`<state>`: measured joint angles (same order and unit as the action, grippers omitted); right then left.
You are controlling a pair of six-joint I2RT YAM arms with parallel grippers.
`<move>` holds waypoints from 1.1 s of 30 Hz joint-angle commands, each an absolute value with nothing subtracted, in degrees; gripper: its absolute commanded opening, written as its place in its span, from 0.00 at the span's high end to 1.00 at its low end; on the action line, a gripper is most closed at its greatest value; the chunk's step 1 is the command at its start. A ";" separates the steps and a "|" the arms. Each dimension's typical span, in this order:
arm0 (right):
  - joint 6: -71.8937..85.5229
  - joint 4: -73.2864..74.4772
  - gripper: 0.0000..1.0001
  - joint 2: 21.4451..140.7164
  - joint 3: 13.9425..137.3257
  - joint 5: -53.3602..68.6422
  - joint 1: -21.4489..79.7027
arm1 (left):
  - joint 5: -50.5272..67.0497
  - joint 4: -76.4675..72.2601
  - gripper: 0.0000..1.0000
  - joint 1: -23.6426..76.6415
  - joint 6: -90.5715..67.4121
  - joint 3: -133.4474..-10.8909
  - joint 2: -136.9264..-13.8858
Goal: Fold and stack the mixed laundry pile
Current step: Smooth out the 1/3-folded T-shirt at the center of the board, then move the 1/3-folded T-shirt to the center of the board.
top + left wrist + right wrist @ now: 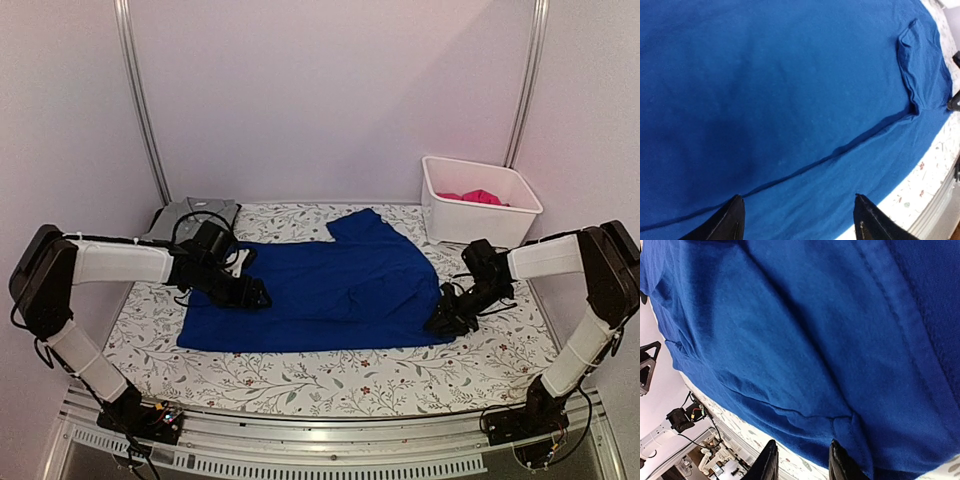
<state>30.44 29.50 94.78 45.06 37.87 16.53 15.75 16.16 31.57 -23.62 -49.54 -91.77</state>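
The flowered table cover (300,380) lies nearest, bare along its front edge. On it, in the middle, the blue garment (330,285) is spread mostly flat, one sleeve pointing toward the back wall. The left gripper (255,293) sits low over the garment's left edge, its fingers (732,220) wide apart with only cloth below them. The right gripper (440,322) is at the garment's near right corner. Its fingers (767,462) are close together at the hem, and I cannot tell if they pinch the cloth. Farther back on the left lies the grey shirt (190,215). At the far right stands a white bin (480,225) holding the pink garment (475,197).
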 commanded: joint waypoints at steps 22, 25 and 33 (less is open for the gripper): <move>28.28 27.65 0.64 103.74 52.55 35.05 21.20 | 19.92 27.34 0.30 19.27 -34.84 -41.69 -90.55; 30.34 27.18 0.63 99.99 46.75 34.86 21.28 | 20.66 28.14 0.30 19.69 -34.95 -38.69 -88.24; 33.99 27.87 0.63 91.08 36.51 36.78 23.71 | 23.01 32.98 0.30 26.83 -42.47 -33.88 -83.17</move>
